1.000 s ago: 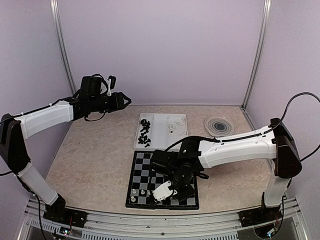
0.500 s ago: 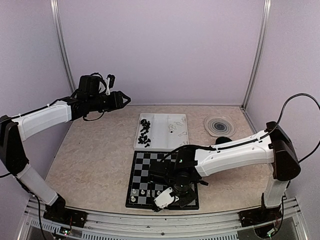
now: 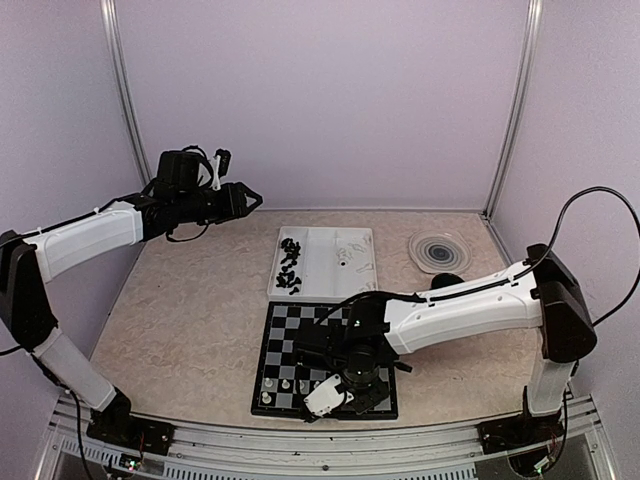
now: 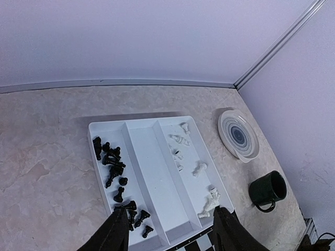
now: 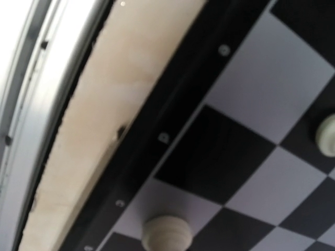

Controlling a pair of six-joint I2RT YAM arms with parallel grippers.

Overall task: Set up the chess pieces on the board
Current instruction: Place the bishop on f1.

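right gripper point(image 3: 336, 393) is sitting low over the board's point(image 3: 285, 330) near edge, beside white pieces point(image 3: 283, 384) standing there; can't tell whether it's gripping. left gripper point(image 4: 170, 226) is hanging open and empty, raised left of the tray point(image 4: 149, 157) holding black pieces point(image 4: 112, 167) and other white pieces point(image 4: 183, 140).

Right hand point(image 3: 338, 396) has barely moved and still sits low over the board's near edge row.
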